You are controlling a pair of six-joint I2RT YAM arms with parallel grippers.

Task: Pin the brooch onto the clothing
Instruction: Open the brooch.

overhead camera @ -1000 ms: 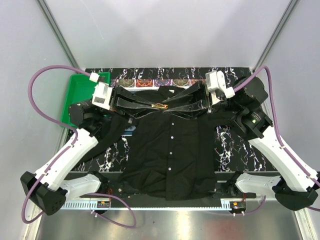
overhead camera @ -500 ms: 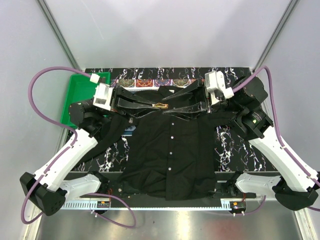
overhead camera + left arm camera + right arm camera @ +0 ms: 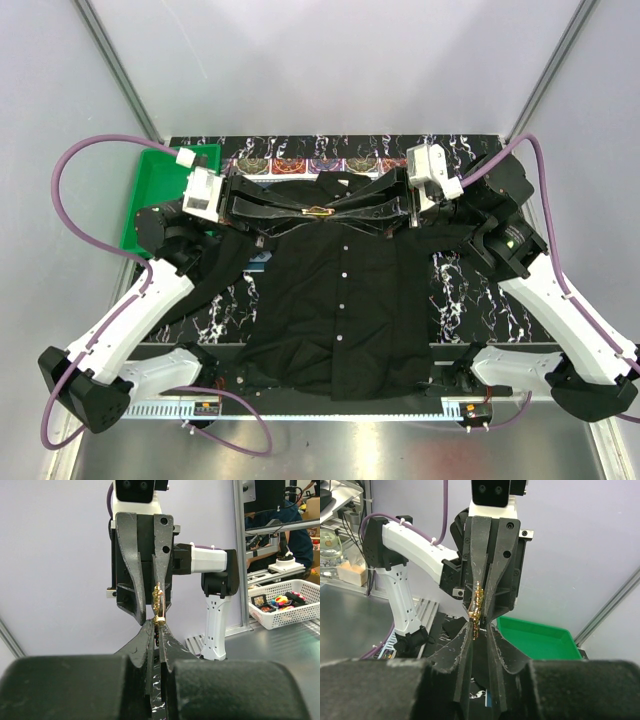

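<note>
The black shirt (image 3: 340, 300) lies flat on the table, buttons up. My two grippers meet tip to tip above its collar. The small golden brooch (image 3: 320, 211) hangs edge-on between them, clear of the cloth. My left gripper (image 3: 308, 211) is shut on the brooch (image 3: 159, 605); its jaws leave only a thin slit (image 3: 159, 626). My right gripper (image 3: 334, 211) has its jaws a little apart. The brooch's end (image 3: 477, 605) sits at its tips (image 3: 480, 627), against one finger.
A green tray (image 3: 150, 185) stands at the back left, also visible in the right wrist view (image 3: 540, 637). A multicoloured patterned strip (image 3: 310, 165) lies beyond the collar. The black marbled table top (image 3: 450, 290) shows beside the shirt.
My right gripper has shifted slightly left toward the left gripper. The brooch stays between the two sets of tips over the collar.
</note>
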